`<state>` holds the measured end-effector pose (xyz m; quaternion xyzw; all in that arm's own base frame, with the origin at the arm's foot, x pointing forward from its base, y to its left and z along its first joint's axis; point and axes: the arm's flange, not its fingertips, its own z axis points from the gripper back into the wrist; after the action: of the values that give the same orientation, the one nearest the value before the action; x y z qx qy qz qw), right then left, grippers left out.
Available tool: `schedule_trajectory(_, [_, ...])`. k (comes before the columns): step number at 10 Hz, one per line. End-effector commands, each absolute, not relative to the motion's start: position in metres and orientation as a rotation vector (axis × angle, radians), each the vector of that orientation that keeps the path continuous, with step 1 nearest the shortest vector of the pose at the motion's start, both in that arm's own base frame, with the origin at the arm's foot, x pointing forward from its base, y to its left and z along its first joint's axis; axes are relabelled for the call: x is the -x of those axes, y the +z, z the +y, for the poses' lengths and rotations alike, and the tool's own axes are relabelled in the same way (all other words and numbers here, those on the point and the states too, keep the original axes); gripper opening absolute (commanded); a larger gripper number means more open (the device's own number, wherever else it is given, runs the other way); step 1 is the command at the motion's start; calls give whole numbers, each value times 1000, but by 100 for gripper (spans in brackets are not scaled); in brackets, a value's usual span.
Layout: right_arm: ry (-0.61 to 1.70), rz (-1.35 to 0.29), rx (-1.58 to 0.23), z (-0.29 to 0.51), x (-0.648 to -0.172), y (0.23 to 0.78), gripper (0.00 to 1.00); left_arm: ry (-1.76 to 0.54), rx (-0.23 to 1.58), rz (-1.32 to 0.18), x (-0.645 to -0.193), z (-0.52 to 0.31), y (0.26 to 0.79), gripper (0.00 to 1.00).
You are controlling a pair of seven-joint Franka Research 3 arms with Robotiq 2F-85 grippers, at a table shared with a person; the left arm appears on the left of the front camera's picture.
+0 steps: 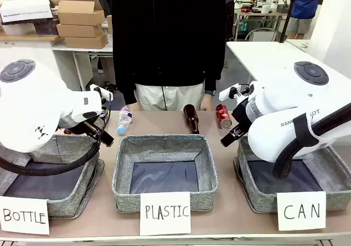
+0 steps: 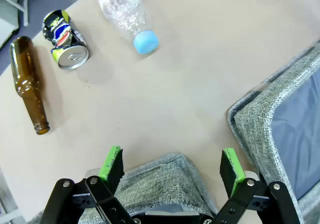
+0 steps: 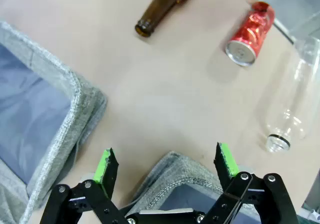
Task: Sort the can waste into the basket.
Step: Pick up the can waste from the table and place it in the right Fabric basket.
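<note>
The red can (image 1: 223,116) lies on its side at the far edge of the table, just beyond my right gripper (image 1: 231,135). In the right wrist view the red can (image 3: 250,32) is ahead to the upper right. My right gripper (image 3: 165,162) is open and empty over the far left corner of the CAN basket (image 3: 175,176). The CAN basket (image 1: 258,199) stands at the front right with its paper sign. The dented dark can (image 2: 64,33) lies at the upper left of the left wrist view. My left gripper (image 2: 171,164) is open and empty over the BOTTLE basket's corner (image 2: 160,179).
The PLASTIC basket (image 1: 164,141) stands in the middle and the BOTTLE basket (image 1: 71,199) at the left. One brown bottle (image 1: 191,118) lies near the red can, another brown bottle (image 2: 29,81) by the dented can. A blue-capped plastic bottle (image 1: 124,119) and a clear bottle (image 3: 295,99) lie on the table, and a person stands beyond.
</note>
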<state>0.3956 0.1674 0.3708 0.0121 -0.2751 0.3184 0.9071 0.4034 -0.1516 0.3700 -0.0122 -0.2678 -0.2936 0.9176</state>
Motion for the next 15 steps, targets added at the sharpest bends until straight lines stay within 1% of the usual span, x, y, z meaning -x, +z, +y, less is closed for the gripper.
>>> schedule_trajectory(1, [657, -568, -25, 167, -396, 371, 100, -604, 25, -551, -403, -152, 370, 100])
schedule_trajectory(10, [658, -568, -25, 167, -396, 371, 100, -604, 25, -551, -403, -152, 370, 100])
schedule_trajectory(11, [736, -532, -2, 170, -387, 393, 100, -603, 25, -551, -403, -152, 370, 100])
schedule_trajectory(12, [666, -493, 30, 169, -360, 446, 100, -496, -11, -553, -390, -151, 427, 100])
schedule_trajectory(13, [588, -586, 116, 150, -319, 500, 100, -383, -25, -595, -360, -139, 493, 100])
schedule_trajectory(14, [595, -658, 109, 128, -280, 536, 100, -342, 5, -697, -329, -121, 535, 100])
schedule_trajectory(15, [661, -634, 34, 106, -243, 559, 100, -342, 68, -731, -297, -103, 562, 100])
